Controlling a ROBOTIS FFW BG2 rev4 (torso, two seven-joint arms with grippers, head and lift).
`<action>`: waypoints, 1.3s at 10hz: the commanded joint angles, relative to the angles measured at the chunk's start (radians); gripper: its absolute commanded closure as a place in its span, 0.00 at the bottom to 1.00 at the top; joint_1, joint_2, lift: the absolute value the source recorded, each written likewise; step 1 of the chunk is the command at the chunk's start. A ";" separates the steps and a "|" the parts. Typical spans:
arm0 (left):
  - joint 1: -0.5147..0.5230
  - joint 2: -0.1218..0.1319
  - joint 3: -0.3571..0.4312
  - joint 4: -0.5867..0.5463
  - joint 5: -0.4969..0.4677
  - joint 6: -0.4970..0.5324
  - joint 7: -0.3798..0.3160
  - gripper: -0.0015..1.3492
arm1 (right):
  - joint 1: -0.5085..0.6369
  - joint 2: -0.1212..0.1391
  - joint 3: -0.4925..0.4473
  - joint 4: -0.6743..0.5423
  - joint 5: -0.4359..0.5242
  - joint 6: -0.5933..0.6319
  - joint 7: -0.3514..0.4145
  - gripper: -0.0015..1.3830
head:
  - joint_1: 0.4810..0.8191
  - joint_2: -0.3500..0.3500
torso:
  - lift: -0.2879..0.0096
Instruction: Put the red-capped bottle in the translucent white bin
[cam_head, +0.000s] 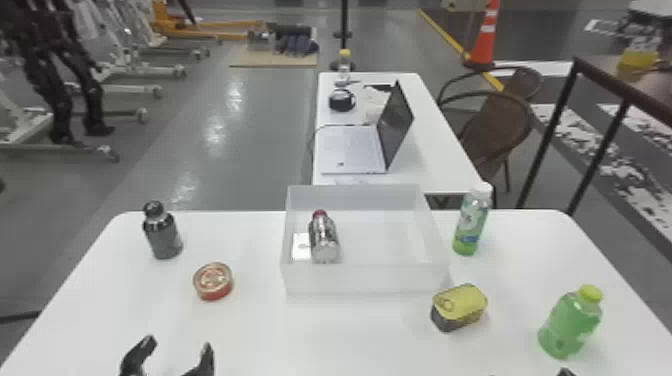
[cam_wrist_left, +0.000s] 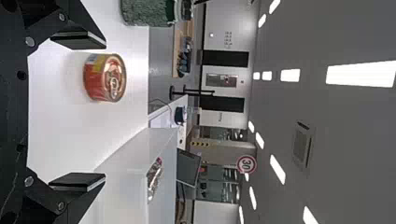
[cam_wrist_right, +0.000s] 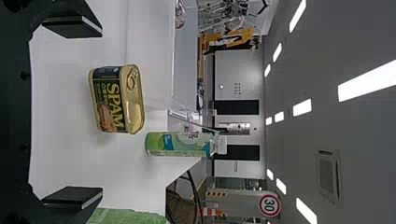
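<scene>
In the head view, the red-capped bottle (cam_head: 324, 241) lies inside the translucent white bin (cam_head: 367, 279) on the surface (cam_head: 250, 332), left pincer (cam_head: 176, 345) and right pincer (cam_head: 529, 373) at the bottom edge; in the left wrist view, the left pincer is spread near a round red tin (cam_wrist_left: 103, 78); in the right wrist view, the right one is spread near a yellow-lidded can (cam_wrist_right: 111, 100).

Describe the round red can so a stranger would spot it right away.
On the white table, look to the robot's left of the translucent bin. The low red can lies there, nearer the robot than the dark bottle. It is round, unlike the boxy, yellow-topped can.
</scene>
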 joint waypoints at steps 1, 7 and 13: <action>0.056 -0.026 0.035 -0.014 -0.010 0.000 0.000 0.21 | 0.026 0.001 -0.009 -0.014 0.000 0.001 0.000 0.07 | 0.20 0.50 | 0.63; 0.074 -0.034 0.035 -0.016 -0.007 0.000 0.000 0.21 | 0.061 0.001 -0.012 -0.036 0.000 -0.001 -0.020 0.07 | 0.20 0.50 | 0.63; 0.073 -0.032 0.034 -0.014 -0.003 0.003 0.000 0.21 | 0.061 0.001 -0.012 -0.036 0.000 -0.001 -0.023 0.07 | 0.20 0.50 | 0.63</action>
